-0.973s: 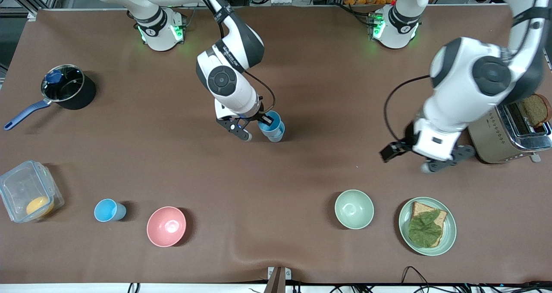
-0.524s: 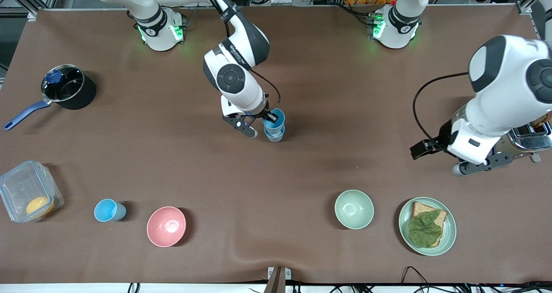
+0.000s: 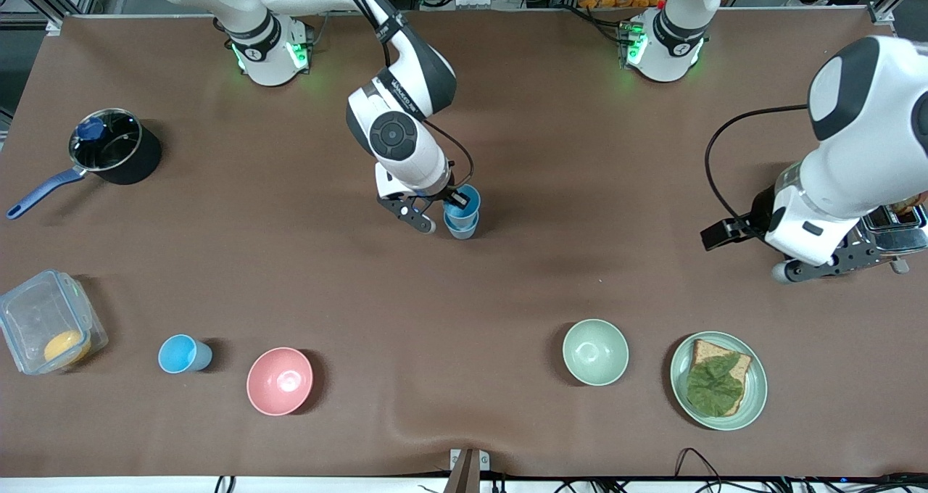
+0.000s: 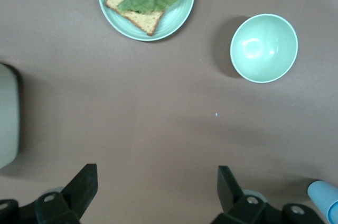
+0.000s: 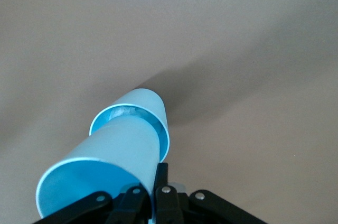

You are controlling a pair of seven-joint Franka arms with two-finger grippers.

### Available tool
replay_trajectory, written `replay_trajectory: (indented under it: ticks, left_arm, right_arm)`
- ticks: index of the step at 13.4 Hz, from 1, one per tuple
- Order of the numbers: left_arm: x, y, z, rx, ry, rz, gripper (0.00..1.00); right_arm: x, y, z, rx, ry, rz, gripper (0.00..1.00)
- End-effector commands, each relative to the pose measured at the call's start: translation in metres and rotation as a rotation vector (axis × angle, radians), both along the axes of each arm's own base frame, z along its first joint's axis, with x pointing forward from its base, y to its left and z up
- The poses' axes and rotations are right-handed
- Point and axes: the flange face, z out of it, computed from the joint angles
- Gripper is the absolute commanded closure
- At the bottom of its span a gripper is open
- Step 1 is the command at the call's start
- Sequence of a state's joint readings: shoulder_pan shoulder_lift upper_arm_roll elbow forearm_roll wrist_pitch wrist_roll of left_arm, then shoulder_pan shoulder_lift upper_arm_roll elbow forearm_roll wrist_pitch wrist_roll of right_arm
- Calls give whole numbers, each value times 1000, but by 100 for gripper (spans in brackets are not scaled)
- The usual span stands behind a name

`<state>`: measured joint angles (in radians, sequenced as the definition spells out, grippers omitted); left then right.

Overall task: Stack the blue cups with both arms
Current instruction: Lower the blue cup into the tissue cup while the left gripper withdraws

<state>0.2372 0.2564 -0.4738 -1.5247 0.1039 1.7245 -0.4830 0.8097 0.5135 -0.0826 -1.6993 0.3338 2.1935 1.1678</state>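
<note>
My right gripper (image 3: 455, 207) is shut on the rim of a bright sky-blue cup (image 3: 465, 198) at the table's middle. That cup leans, with its base inside a duller grey-blue cup (image 3: 462, 229) standing on the table. In the right wrist view the held cup (image 5: 105, 155) enters the lower cup (image 5: 154, 105), and my right gripper (image 5: 158, 177) pinches its wall. My left gripper (image 3: 747, 254) is open and empty over the table beside the toaster; it is wide apart in the left wrist view (image 4: 157, 179). Another sky-blue cup (image 3: 181, 353) stands beside the pink bowl.
A toaster (image 3: 863, 235) holding bread stands at the left arm's end. A plate (image 3: 754, 399) with bread and a leaf and a pale green bowl (image 3: 595, 351) lie nearer the front camera. A pink bowl (image 3: 280, 380), a clear container (image 3: 47, 330) and a pot (image 3: 109, 148) are toward the right arm's end.
My left arm has swung away toward its end of the table, over by the toaster. My right gripper has shifted slightly and set the sky-blue cup deeper into the grey-blue one.
</note>
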Motion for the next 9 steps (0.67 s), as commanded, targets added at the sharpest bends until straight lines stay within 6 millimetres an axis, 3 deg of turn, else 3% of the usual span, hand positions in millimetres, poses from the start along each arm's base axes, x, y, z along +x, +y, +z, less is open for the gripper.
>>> replay_trajectory:
  ticks: [1,5,7,9]
  left_arm:
    - [-28,4,45,33,-9,-25,0]
    - [-33,22,59,35,-21,-80,0]
    - [-37,31,66,45,-18,-112,0]
    - [-54,31,81,58,-16,-153,0]
  right_arm:
    - [3,4,1,-8,-7,-3,0]
    - [23,-5,35,24,-37,-8,0]
    - [43,-33,75,59,-80,30,0]
    - [63,-78,100,71,-77,116,0]
